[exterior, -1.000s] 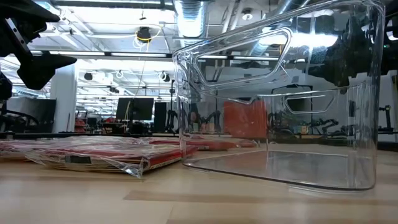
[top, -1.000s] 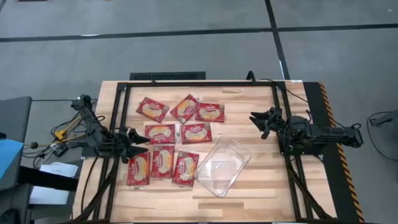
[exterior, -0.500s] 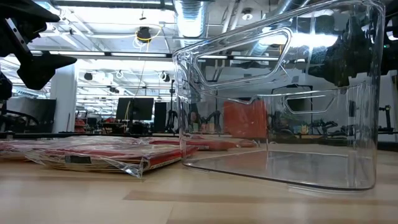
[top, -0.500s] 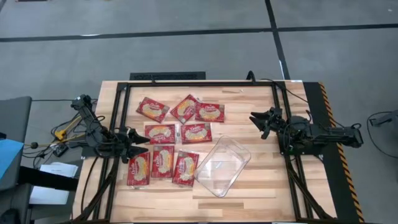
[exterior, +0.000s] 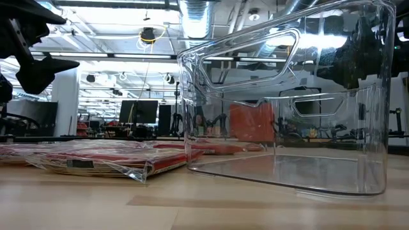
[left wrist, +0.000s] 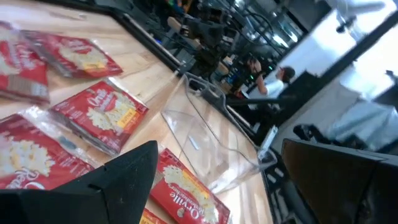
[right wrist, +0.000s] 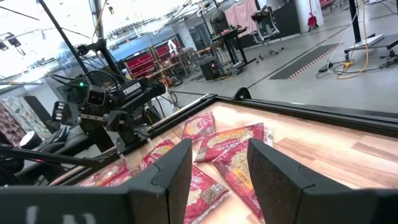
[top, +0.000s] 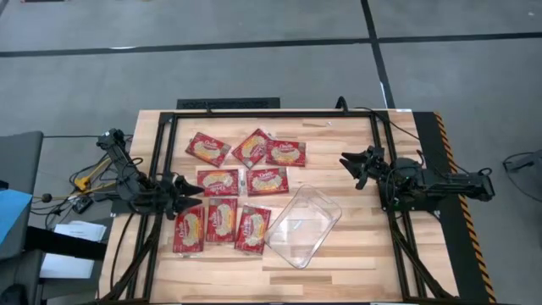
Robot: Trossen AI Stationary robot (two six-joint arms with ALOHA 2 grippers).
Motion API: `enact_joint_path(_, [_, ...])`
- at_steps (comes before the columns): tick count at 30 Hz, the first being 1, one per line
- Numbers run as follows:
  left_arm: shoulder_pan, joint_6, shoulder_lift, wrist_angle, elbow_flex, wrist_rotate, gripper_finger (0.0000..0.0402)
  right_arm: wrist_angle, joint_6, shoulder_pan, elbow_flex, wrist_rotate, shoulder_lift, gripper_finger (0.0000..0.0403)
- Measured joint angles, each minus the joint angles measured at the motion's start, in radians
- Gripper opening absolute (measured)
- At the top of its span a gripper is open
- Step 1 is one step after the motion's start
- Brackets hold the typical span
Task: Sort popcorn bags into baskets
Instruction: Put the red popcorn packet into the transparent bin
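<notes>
Packets (top: 230, 185) lie flat on our surface (top: 356, 254) just beside the empty clear tub (top: 303, 225). We hold our left fingers (top: 190, 192) open beside them; our right fingers (top: 349, 163), also open, wait beyond the tub.

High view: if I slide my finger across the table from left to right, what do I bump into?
Left gripper → popcorn bags → clear basket → right gripper.
</notes>
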Motion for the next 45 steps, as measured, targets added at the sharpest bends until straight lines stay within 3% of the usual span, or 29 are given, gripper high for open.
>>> enact_joint_path(4, [0.000, -0.114, 0.000, 0.015, 0.000, -0.021, 0.0332, 0.000, 0.000, 0.000, 0.000, 0.000, 0.000, 0.0177])
enact_joint_path(9, [0.000, -0.314, 0.000, 0.016, 0.000, -0.132, 0.0332, 0.000, 0.000, 0.000, 0.000, 0.000, 0.000, 0.0176])
enact_joint_path(13, [0.000, -0.387, 0.000, 0.006, 0.004, -0.264, 0.0332, 0.000, 0.000, 0.000, 0.000, 0.000, 0.000, 0.0180])
enact_joint_path(16, [0.000, -0.445, 0.000, -0.002, 0.006, -0.288, 0.0332, 0.000, 0.000, 0.000, 0.000, 0.000, 0.000, 0.0183])
enact_joint_path(28, [0.000, -0.464, 0.000, -0.047, 0.011, -0.466, 0.0332, 0.000, 0.000, 0.000, 0.000, 0.000, 0.000, 0.0184])
enact_joint_path(39, [0.017, -0.510, 0.000, -0.137, 0.012, -0.494, 0.0332, 0.007, 0.015, 0.000, 0.000, 0.002, 0.000, 0.0176])
enact_joint_path(43, [0.070, -0.598, 0.000, -0.106, 0.012, -0.517, 0.0332, 0.071, 0.162, 0.000, 0.004, 0.002, 0.000, 0.0179])
enact_joint_path(45, [0.107, -0.604, 0.000, -0.027, 0.012, -0.475, 0.0332, 0.075, 0.264, 0.000, 0.020, 0.002, 0.001, 0.0180])
